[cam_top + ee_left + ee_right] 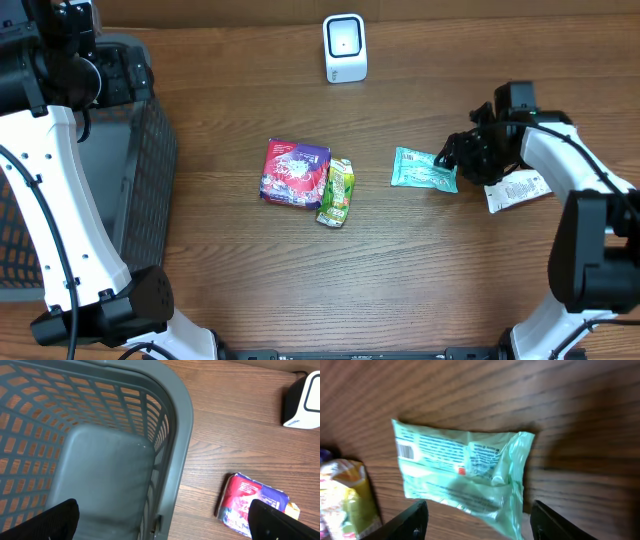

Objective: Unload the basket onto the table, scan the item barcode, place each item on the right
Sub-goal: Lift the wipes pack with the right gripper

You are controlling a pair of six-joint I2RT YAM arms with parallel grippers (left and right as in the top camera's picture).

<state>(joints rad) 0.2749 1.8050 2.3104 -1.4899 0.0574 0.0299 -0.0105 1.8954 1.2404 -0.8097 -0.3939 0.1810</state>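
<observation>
The green packet [460, 467] lies flat on the worktop [230, 270], barcode up; the right fingers [412, 522] are open, one each side of it; the left fingers [55, 522] are open over the basket [175, 420].

The green packet [460, 470] bears a barcode [406, 451] and fine print (too blurred to read).

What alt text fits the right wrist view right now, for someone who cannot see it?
A mint-green packet lies on the wooden table, printed side and barcode up, its lower edge between the open right fingers. A yellow-green pouch shows at the left edge.
</observation>
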